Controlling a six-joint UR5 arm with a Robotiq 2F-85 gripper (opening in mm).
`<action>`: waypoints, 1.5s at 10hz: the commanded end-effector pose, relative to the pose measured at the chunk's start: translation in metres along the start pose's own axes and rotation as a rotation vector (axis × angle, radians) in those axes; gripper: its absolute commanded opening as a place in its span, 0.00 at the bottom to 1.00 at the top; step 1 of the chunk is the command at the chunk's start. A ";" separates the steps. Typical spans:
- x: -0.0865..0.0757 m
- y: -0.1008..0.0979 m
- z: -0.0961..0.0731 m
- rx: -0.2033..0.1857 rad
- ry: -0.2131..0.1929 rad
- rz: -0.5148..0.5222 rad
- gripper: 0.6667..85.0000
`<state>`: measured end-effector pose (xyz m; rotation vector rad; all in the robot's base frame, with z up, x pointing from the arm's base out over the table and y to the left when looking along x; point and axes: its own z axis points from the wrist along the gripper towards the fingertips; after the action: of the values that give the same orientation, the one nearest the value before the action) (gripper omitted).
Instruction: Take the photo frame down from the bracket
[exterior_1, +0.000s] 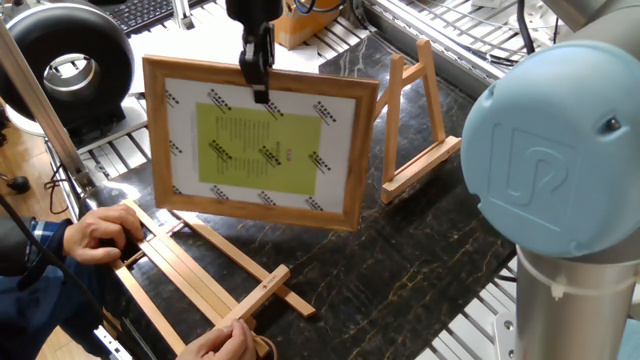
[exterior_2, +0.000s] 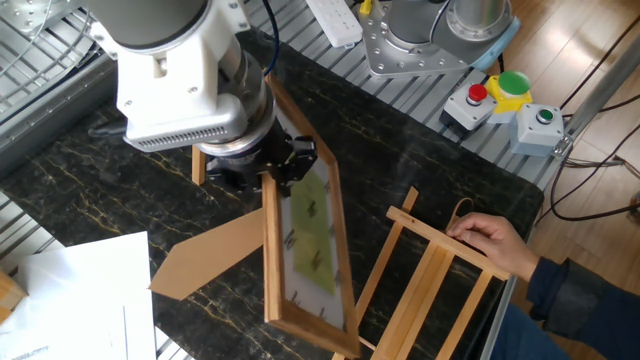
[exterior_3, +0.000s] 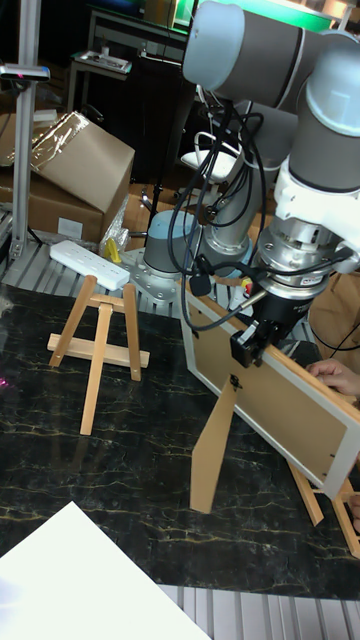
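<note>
Claw (exterior_1: 259, 82) clamps light-wood rectangular photo frame (exterior_1: 262, 145) top rail.

Arm reaching down over the surface, tool closed on the top edge of the photo frame.

The tool (exterior_1: 258, 72) points down from the wrist, and its two dark fingers (exterior_1: 262, 88) pinch the upper rail of the photo frame (exterior_1: 262, 145) near the middle, one finger in front and one behind. In the other fixed view the wide white wrist block sits directly above the tool (exterior_2: 283, 160), over the far part of the surface. In the tall fixed view the tool (exterior_3: 252, 345) hangs under the white wrist joint, black cables run along the arm, and the forearm rises to a large grey elbow joint. The pale blue joint cap fills the right side of one fixed view.
</note>
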<state>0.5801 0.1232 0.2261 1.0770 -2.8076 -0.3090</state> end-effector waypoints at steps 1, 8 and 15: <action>-0.013 0.007 -0.002 -0.023 -0.045 0.057 0.01; -0.009 0.016 -0.002 -0.054 -0.030 -0.007 0.01; -0.023 -0.023 -0.004 -0.147 -0.069 -0.161 0.01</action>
<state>0.5976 0.1308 0.2297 1.2010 -2.7410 -0.4963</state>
